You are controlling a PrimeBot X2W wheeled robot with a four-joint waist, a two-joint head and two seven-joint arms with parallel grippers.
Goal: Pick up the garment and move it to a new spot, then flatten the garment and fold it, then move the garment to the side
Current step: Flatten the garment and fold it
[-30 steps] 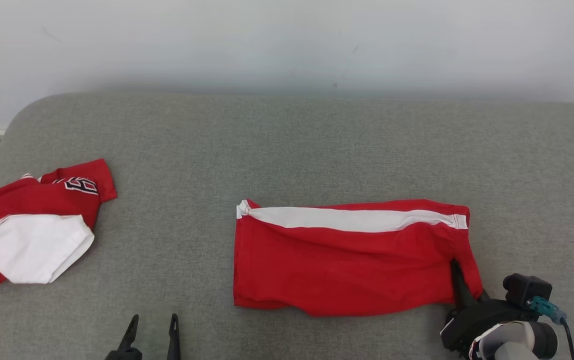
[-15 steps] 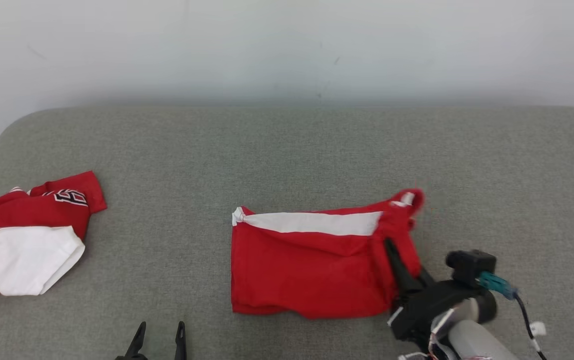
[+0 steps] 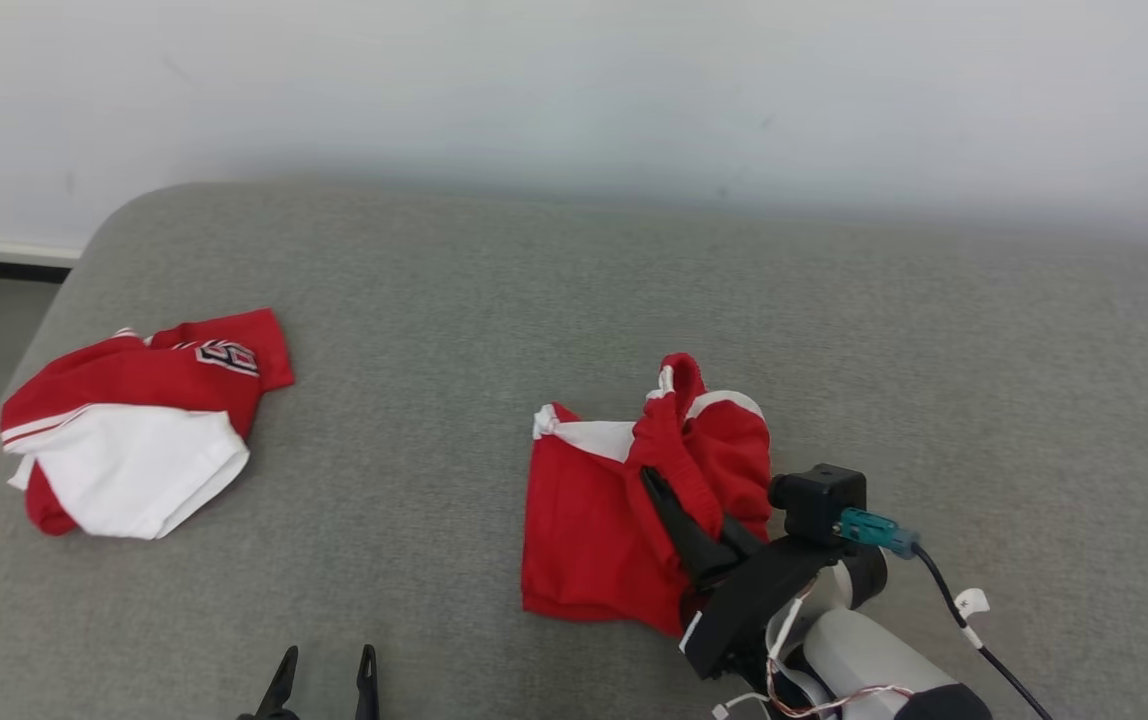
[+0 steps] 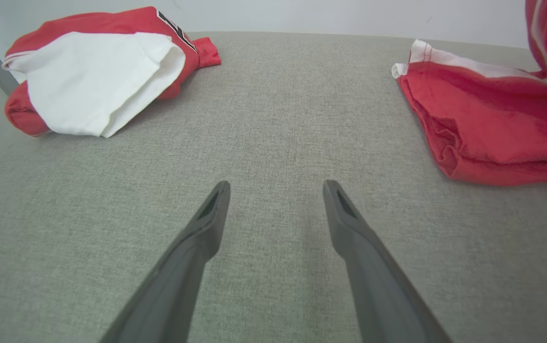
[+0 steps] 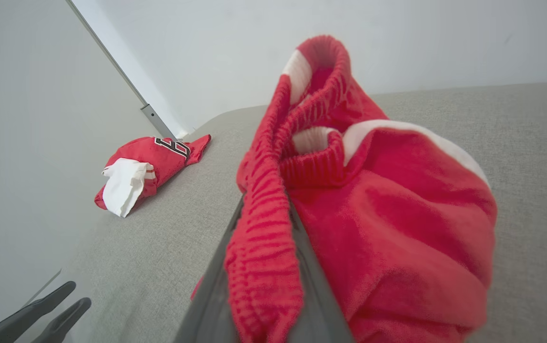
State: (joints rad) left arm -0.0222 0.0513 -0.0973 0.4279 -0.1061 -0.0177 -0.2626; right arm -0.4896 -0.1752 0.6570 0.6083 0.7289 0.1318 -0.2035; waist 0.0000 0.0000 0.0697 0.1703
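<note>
Two garments: you have a jersey (image 3: 134, 430) at the left and the shorts (image 3: 584, 520) right of centre, well apart, both on the grey cushion (image 3: 494, 290).
Jersey: red and white, crumpled in a heap near the cushion's left edge, with a dark-edged print on its far red part; nothing touches it.
Left gripper (image 3: 329, 655): you see it low at the near edge, between the two garments. Its fingers (image 4: 202, 238) are spread wide over bare cushion and hold nothing.
Shorts, flat part: the left half lies on the cushion, with a white stripe along its far edge ending in a small bunched corner.
Shorts, raised part: the right half is up off the cushion and doubled over toward the left, bunched into a hump above the flat part.
Waistband (image 5: 264, 257): this ribbed red band with a white patch is the highest point, and it runs down between the right fingers (image 5: 211, 300).
Right gripper (image 3: 656, 485): your fingers are almost closed, pinching the waistband and pointing up and left over the flat half.
Wrist camera (image 3: 819, 497): a black box with a teal plug, just right of the shorts.
Cable (image 3: 1009, 678): black, it trails from the plug to the lower right.
</note>
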